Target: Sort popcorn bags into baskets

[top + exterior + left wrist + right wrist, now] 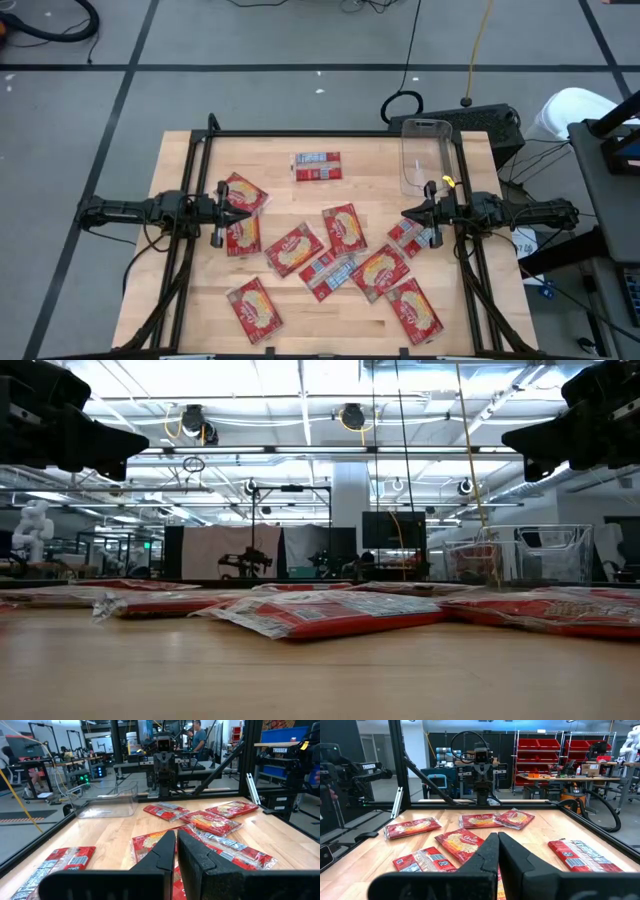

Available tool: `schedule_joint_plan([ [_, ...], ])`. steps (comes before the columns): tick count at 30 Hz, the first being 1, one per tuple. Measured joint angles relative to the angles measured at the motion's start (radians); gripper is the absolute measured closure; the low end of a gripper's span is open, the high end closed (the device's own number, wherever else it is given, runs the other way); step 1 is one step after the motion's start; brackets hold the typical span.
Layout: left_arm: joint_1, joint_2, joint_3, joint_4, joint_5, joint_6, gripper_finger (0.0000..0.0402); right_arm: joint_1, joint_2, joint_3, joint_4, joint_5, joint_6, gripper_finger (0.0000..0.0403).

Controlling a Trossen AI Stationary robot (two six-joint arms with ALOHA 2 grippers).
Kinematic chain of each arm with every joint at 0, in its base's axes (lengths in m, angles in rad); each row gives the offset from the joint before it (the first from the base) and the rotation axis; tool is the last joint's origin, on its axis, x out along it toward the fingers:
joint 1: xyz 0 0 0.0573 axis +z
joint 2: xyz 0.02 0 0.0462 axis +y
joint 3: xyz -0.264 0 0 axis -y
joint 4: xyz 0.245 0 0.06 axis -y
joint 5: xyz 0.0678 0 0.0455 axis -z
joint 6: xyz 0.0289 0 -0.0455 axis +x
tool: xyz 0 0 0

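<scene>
Popcorn bags look light, flat and slippery (pinch an edge); left gripper, at nine o'clock, clenched empty.

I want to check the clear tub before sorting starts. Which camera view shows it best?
The high view: the whole tub shows from above at the table's far right edge, with no bags inside. The left wrist view shows it side-on, farther off. The low view shows it distant. The right wrist view misses it.
</scene>
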Motion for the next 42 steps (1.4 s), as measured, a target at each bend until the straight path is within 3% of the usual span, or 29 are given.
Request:
schedule_joint_plan([
  [22,0.000,0.000,0.000,0.043,-0.009,-0.010,0.0376,0.000,0.000,0.000,0.000,0.000,0.011,0.0403],
  [32,0.000,0.001,0.008,0.140,-0.034,-0.202,0.0376,0.000,0.000,0.000,0.000,0.002,0.138,0.0403],
  [37,0.000,0.050,0.118,0.083,-0.049,-0.213,0.0376,0.000,0.000,0.000,0.001,0.005,0.125,0.0403],
  [42,0.000,0.168,0.310,-0.043,-0.087,-0.199,0.0376,0.000,0.000,0.000,0.001,0.006,0.174,0.0403],
])
